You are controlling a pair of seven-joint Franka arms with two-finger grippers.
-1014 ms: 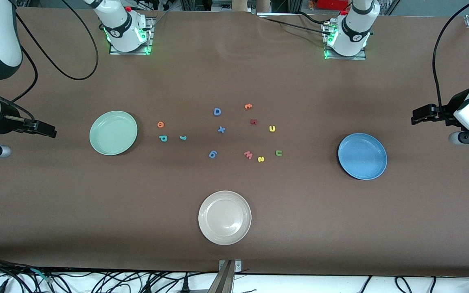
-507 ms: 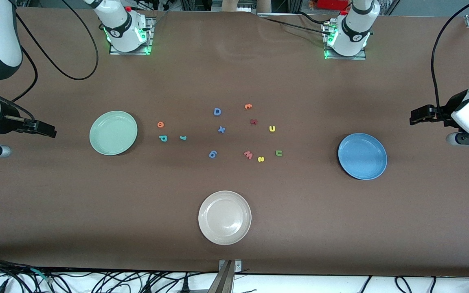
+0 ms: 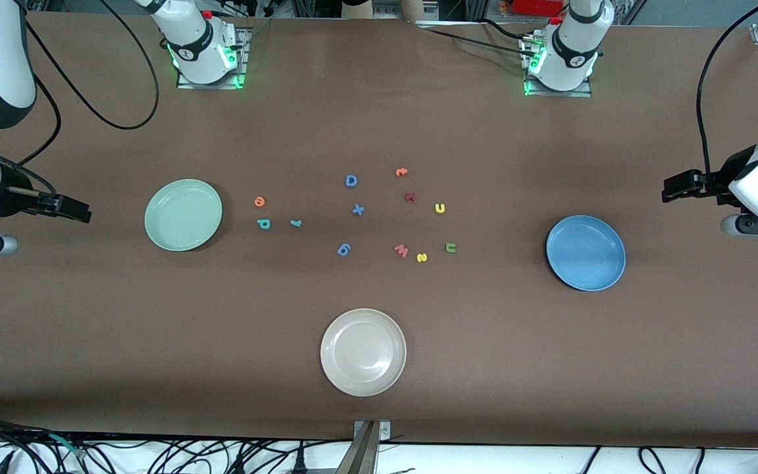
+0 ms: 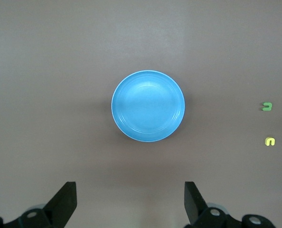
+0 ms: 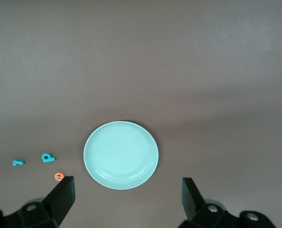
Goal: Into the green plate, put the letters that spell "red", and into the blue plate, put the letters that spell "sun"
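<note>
The green plate (image 3: 183,214) (image 5: 121,155) lies toward the right arm's end of the table. Beside it are the orange "e" (image 3: 260,201) (image 5: 59,176), the teal "d" (image 3: 263,224) (image 5: 48,157) and the thin teal "r" (image 3: 296,223) (image 5: 18,163). The blue plate (image 3: 585,253) (image 4: 148,106) lies toward the left arm's end. The yellow "u" (image 3: 440,208) (image 4: 270,141), olive "n" (image 3: 450,247) (image 4: 267,106) and yellow "s" (image 3: 422,257) sit nearer the middle. My right gripper (image 3: 79,210) (image 5: 126,204) hangs open and empty off the green plate's outer side. My left gripper (image 3: 678,185) (image 4: 130,204) hangs open and empty off the blue plate's outer side.
A beige-white plate (image 3: 363,351) sits nearest the front camera, mid-table. Other letters lie in the middle: a blue "D" (image 3: 351,180), a blue "x" (image 3: 358,210), a blue "g" (image 3: 344,249), an orange "t" (image 3: 401,172), a dark red letter (image 3: 410,197) and a pink "w" (image 3: 401,250).
My left gripper has not moved. The right arm, plates and letters have not moved.
</note>
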